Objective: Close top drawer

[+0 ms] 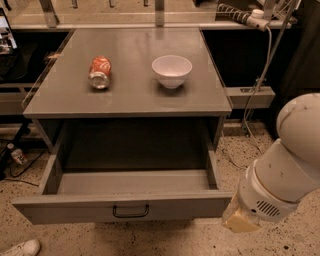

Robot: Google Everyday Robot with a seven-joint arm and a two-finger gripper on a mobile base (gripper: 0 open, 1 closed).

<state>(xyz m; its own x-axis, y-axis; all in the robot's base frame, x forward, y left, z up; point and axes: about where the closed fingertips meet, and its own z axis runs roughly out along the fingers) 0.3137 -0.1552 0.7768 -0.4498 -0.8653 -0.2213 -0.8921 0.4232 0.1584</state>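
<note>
**Camera view: top drawer stands wide open, hand by its right front corner**

Camera view is all I have, looking down on the cabinet from the front. The top drawer [65,212] is pulled far out toward me. Its flat grey front panel runs across the lower part of the picture, with the small dark handle [131,211] at its centre. I can see its grey bottom and deep sides.

My hand [240,221] is low on the right, a pale yellowish tip at the end of the thick white arm [292,165]. It sits just beside the right end of the drawer's front panel, above the speckled floor [165,242]. The hand is shut, but I cannot tell whether it holds anything or whether it touches the panel.

On the grey tabletop [130,100] above the drawer, a red can [99,72] lies on its side to the left. A white bowl [171,70] stands upright to its right, well apart from it.

A white shoe [20,248] shows at the bottom left corner. A cable [260,75] hangs down from a power strip [240,15] at the upper right.
</note>
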